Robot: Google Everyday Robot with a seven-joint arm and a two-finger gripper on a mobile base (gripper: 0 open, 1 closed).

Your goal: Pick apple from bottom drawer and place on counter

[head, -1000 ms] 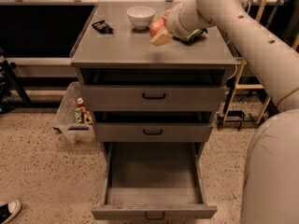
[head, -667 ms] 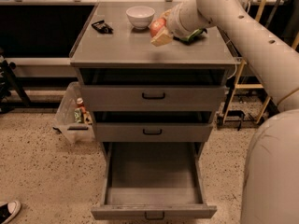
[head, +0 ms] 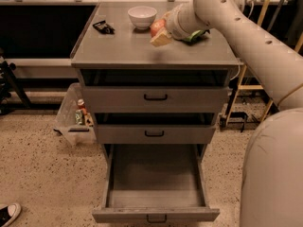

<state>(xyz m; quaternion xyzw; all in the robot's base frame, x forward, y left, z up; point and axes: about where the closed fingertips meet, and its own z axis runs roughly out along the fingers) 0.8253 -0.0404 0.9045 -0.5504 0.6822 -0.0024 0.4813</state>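
The red-orange apple (head: 156, 26) sits between the fingers of my gripper (head: 159, 33), just above the grey counter (head: 123, 48), right of centre and next to the white bowl (head: 142, 16). The gripper is shut on the apple; one pale fingertip (head: 161, 38) shows below it. The arm reaches in from the upper right. The bottom drawer (head: 156, 215) is pulled fully open at the cabinet's base and its inside shows nothing in it. The two shallower drawers above it are closed.
A small black object (head: 102, 27) lies at the counter's back left. A green item (head: 198, 33) lies under the arm. A clear plastic bin (head: 73, 119) with bottles stands left of the cabinet. A shoe (head: 8, 213) is at bottom left.
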